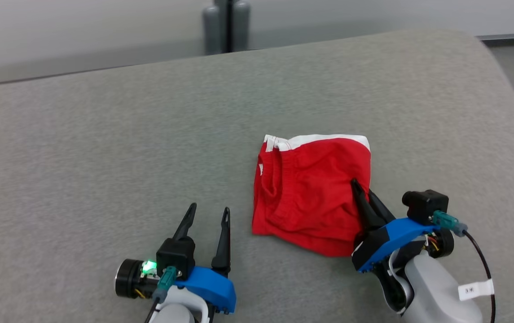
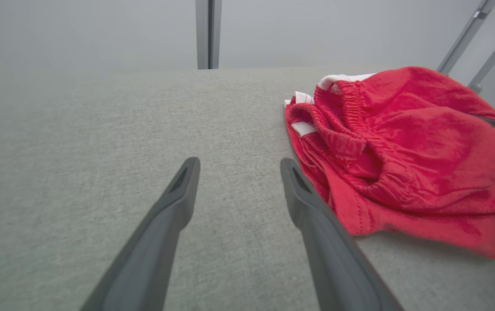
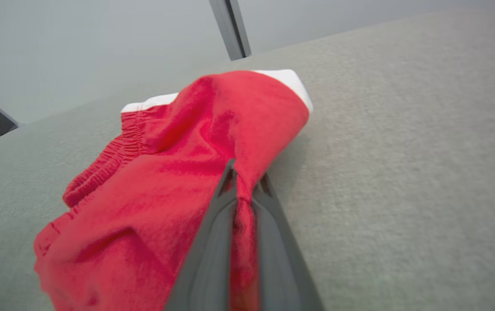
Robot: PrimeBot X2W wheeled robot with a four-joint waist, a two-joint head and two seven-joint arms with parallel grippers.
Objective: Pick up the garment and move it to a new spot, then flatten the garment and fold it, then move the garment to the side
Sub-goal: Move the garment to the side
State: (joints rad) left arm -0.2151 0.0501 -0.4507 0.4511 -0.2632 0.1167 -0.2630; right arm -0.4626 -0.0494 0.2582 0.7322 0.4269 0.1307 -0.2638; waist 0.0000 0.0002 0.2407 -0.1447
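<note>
Right gripper (image 1: 362, 186) pinches the red shorts (image 1: 306, 193) at their right edge, ready to lift; left gripper (image 1: 209, 207) stands open beside them.

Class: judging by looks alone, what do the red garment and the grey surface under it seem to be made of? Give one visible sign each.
Red garment: probably soft cotton-like knit, matte; it creases limply and its waistband is gathered. Grey surface: seemingly felt-like fabric covering, matte; fine speckled fuzzy texture, no glare.
</note>
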